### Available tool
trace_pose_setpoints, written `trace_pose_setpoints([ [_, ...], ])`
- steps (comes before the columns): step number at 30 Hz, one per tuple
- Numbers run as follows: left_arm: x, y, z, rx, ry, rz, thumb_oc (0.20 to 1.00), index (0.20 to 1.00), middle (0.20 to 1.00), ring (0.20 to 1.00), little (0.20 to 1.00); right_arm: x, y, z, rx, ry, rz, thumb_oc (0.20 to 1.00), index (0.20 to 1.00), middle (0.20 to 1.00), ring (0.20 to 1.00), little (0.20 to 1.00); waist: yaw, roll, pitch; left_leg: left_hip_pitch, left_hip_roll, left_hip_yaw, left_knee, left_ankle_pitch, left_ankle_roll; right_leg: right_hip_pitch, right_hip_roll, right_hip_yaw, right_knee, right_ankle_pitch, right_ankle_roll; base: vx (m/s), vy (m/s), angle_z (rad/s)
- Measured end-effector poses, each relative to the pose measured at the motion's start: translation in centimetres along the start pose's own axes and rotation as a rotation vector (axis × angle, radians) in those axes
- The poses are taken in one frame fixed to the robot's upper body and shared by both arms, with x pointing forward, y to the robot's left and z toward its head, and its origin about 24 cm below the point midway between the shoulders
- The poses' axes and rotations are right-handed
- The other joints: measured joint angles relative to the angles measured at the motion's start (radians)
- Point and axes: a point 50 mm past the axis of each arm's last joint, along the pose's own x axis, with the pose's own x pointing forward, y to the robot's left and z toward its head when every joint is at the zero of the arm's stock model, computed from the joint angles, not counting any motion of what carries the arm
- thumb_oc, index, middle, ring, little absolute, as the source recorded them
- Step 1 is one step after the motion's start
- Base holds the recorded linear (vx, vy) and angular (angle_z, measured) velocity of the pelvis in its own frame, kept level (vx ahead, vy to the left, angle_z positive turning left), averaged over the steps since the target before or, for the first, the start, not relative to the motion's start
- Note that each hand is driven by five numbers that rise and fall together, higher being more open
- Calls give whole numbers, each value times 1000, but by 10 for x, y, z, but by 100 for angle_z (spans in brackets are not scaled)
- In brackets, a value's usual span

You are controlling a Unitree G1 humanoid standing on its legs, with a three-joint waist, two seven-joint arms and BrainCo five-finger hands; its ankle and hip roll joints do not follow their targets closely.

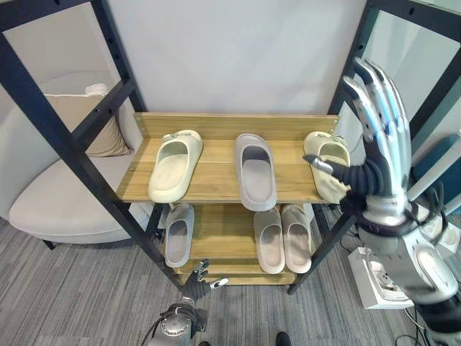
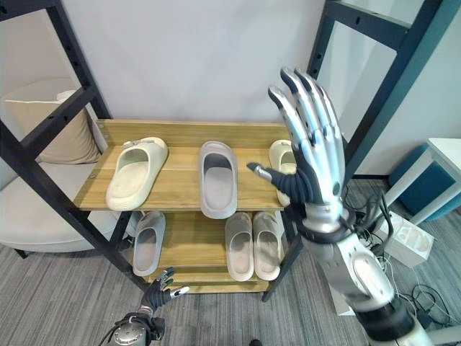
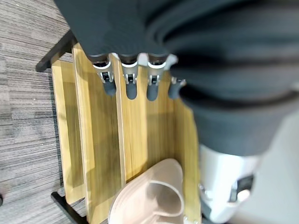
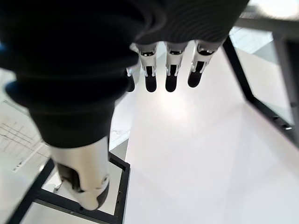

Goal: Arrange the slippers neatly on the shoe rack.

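Wooden shoe rack (image 1: 216,180) stood against the far wall, its top shelf carrying three slippers (image 1: 256,170) with bare gaps between. My right hand (image 1: 379,137) was raised at its right edge, fingers straight and empty; my left hand (image 1: 196,282) hung low near the floor, fingers relaxed.

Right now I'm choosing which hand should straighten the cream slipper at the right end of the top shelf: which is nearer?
Right. The right hand is raised open just beside that slipper, partly in front of it. The left hand hangs low, open, before the bottom shelf.
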Motion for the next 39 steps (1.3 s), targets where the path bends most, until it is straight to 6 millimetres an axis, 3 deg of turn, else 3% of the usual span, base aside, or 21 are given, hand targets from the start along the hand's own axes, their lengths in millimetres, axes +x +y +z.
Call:
trace_pose_setpoints([
  [9,-6,18,-8,-8,25,34,1000,1000,1000,1000,1000,-19,33,-31,-57,158,193,1000,1000,1000,1000,1000,58,-15,8,-4,-3,-45,-2,4,-3,22,-4,-43,-1,-10,1,19,12,13],
  [11,-7,25,-9,-5,28,42,1000,1000,1000,1000,1000,-29,47,-33,-40,213,254,1000,1000,1000,1000,1000,75,-17,12,-4,-3,-50,-2,3,-2,26,-3,-48,-1,-13,-1,31,15,11],
  [18,-11,24,-15,-9,45,30,1000,1000,1000,1000,1000,-47,64,-37,-20,300,345,1000,1000,1000,1000,1000,90,-18,15,-12,-5,-76,-2,5,-3,33,-5,-74,-5,-20,-5,30,12,11],
  [21,-11,24,-14,-8,44,25,1000,1000,1000,1000,1000,-60,77,-45,-43,342,428,1000,1000,1000,1000,1000,98,-17,16,-12,-5,-77,-2,5,-4,33,-4,-75,-6,-20,-6,0,0,0],
  [22,-11,24,-14,-6,43,22,1000,1000,1000,1000,1000,-67,94,-51,-65,350,528,1000,1000,1000,1000,1000,106,-13,19,-12,-5,-78,-1,6,-5,34,-4,-75,-6,-20,-6,52,6,2],
  [28,-9,24,-10,2,32,-8,1000,1000,1000,1000,1000,-37,115,-75,-181,337,592,1000,1000,1000,1000,1000,131,-4,27,-18,-4,-99,-1,7,0,39,-1,-97,-7,-21,-7,23,1,9],
  [35,-8,26,-8,-6,31,-16,1000,1000,1000,1000,1000,-32,124,-79,-162,395,607,1000,1000,1000,1000,1000,159,-2,30,-23,-5,-103,4,14,-10,35,-1,-99,-7,-21,-7,1,-1,1],
  [36,-7,25,-7,-10,29,-17,1000,1000,1000,1000,1000,-31,125,-78,-161,394,606,918,918,918,918,918,161,-3,30,-24,-5,-103,4,14,-10,35,-1,-99,-7,-21,-7,0,0,0],
  [37,-6,25,-7,-8,26,-19,1000,1000,1000,1000,1000,-32,125,-78,-160,395,608,432,432,432,432,432,161,-3,30,-25,-5,-104,4,14,-10,34,-1,-100,-7,-21,-7,0,0,0],
  [38,-6,24,-6,-8,23,-20,1000,1000,1000,1000,1000,-33,127,-78,-159,403,615,200,200,200,200,200,161,-3,30,-27,-5,-104,4,15,-10,32,-1,-100,-7,-21,-7,0,0,0],
  [39,-5,24,-4,-7,20,-21,1000,1000,1000,1000,1000,-37,128,-78,-155,414,625,200,200,200,200,200,160,-3,30,-27,-5,-104,4,15,-10,33,0,-100,-7,-21,-7,0,0,0],
])
